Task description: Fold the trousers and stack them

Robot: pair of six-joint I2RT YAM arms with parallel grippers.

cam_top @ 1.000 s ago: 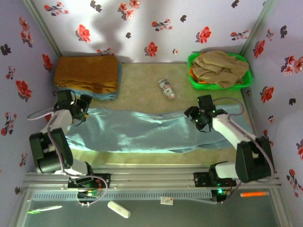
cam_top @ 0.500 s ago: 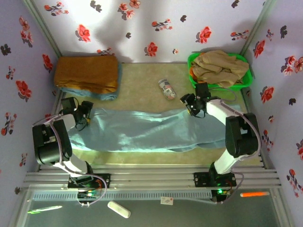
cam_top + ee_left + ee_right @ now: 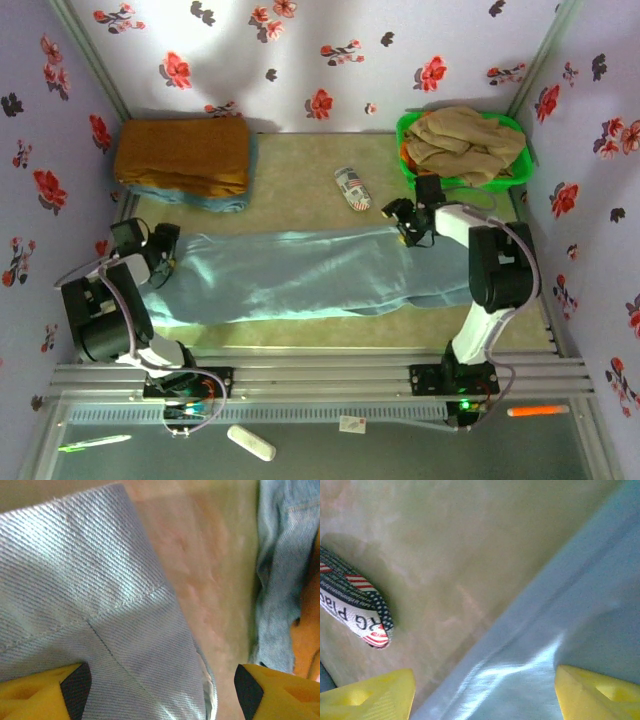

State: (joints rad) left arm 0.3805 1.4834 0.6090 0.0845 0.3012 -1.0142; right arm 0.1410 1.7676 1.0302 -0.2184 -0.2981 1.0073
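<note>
The pale aqua-blue trousers (image 3: 300,275) lie stretched left to right across the middle of the table. My left gripper (image 3: 160,250) hovers low over their left end. In the left wrist view the left gripper (image 3: 162,690) is open, and the twill cloth of the trousers (image 3: 100,605), with a stitched seam, lies under the gap between the jaws. My right gripper (image 3: 403,225) is at the far edge of the trousers near their right end. Seen from its own wrist, the right gripper (image 3: 482,695) is open astride the edge of the trousers (image 3: 570,630).
A folded mustard-brown cloth (image 3: 182,155) rests on blue cloth at the back left. A green basket (image 3: 515,170) with a beige garment (image 3: 465,140) stands at the back right. A small printed case (image 3: 351,188) lies just behind the trousers, close to the right gripper.
The right gripper has moved toward the back, to the trousers' far edge, and opened wider. The left gripper has shifted left and nearer. The trousers' right end now lies shorter.
</note>
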